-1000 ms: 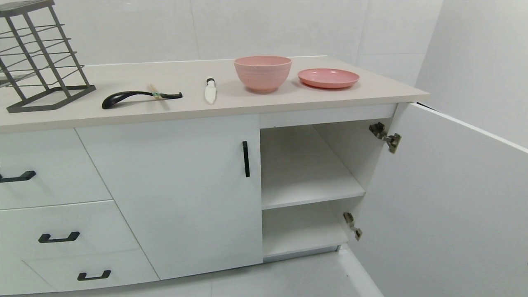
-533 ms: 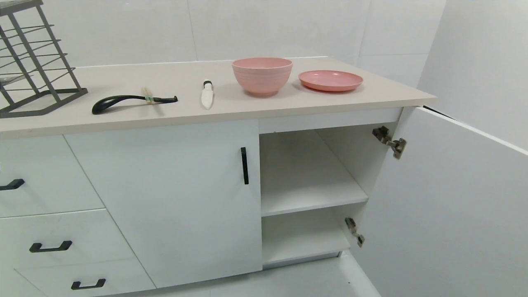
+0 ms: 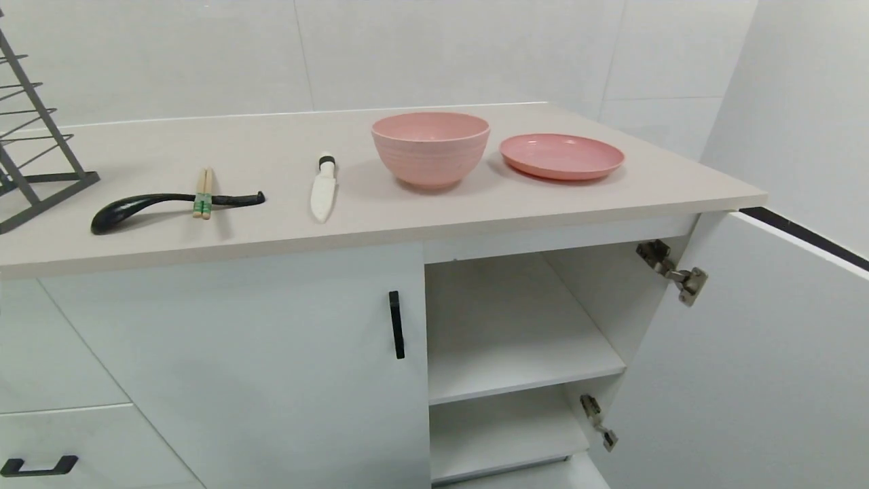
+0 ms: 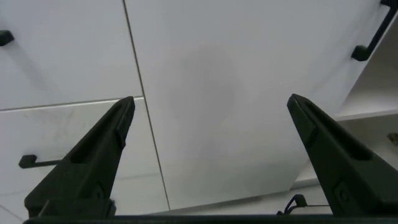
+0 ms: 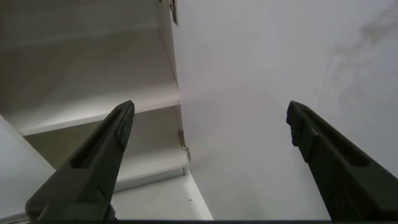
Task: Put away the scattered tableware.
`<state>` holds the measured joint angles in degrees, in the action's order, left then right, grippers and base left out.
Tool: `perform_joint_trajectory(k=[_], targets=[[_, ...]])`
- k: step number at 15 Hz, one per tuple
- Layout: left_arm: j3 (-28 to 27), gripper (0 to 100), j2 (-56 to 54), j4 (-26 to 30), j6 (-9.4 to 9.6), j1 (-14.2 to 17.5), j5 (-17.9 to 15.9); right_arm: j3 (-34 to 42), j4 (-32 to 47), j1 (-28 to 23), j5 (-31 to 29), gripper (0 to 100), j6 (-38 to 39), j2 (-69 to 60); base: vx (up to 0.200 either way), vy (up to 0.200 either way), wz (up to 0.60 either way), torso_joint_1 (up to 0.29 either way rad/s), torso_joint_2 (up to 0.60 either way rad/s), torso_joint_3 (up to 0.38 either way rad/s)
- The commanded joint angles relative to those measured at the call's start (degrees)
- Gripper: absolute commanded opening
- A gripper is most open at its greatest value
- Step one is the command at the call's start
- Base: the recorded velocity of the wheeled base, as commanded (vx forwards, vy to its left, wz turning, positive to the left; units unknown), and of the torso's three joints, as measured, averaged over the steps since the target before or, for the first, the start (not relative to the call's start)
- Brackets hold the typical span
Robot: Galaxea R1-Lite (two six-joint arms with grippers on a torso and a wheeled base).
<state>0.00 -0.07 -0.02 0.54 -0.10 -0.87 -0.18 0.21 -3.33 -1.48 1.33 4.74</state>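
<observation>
On the beige counter (image 3: 285,146) stand a pink bowl (image 3: 430,148) and, to its right, a pink plate (image 3: 561,155). A white knife (image 3: 323,188) with a black end lies left of the bowl. Farther left a black ladle (image 3: 163,205) lies with a pair of chopsticks (image 3: 203,193) across its handle. My left gripper (image 4: 210,109) is open, facing the white closed cabinet door (image 4: 230,93). My right gripper (image 5: 210,112) is open too, facing the open cabinet's shelf (image 5: 93,106) and the inside of its open door (image 5: 280,81).
The right cabinet stands open with two bare shelves (image 3: 516,353); its door (image 3: 767,353) swings out to the right. A dark wire rack (image 3: 30,136) stands at the counter's far left. Drawers with black handles (image 3: 39,466) are at lower left.
The head camera has moved closer, so the counter and cabinet look larger and lower in view. The tableware itself has not moved.
</observation>
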Motion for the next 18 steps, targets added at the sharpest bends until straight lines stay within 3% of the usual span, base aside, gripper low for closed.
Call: perform_joint_trajectory(k=[1, 3, 10, 18], targets=[[0.0, 100, 0.1, -0.1, -0.01, 0.0, 0.0, 0.0, 0.1, 0.0, 0.0, 100, 0.0, 0.1, 0.000, 0.000, 0.00, 0.159, -0.10, -0.188], [0.0, 100, 0.1, 0.0, 0.08, 0.0, 0.0, 0.1, 0.1, 0.0, 0.0, 100, 0.0, 0.1, 0.000, 0.000, 0.00, 0.200, -0.15, -0.266], [0.0, 100, 0.1, 0.0, 0.08, 0.0, 0.0, 0.1, 0.1, 0.0, 0.0, 100, 0.0, 0.1, 0.000, 0.000, 0.00, 0.149, -0.57, -0.240], [0.0, 100, 0.1, -0.1, 0.43, 0.0, -1.1, 0.1, 0.1, 0.0, 0.0, 100, 0.0, 0.1, 0.000, 0.000, 0.00, 0.300, -0.49, -0.251]])
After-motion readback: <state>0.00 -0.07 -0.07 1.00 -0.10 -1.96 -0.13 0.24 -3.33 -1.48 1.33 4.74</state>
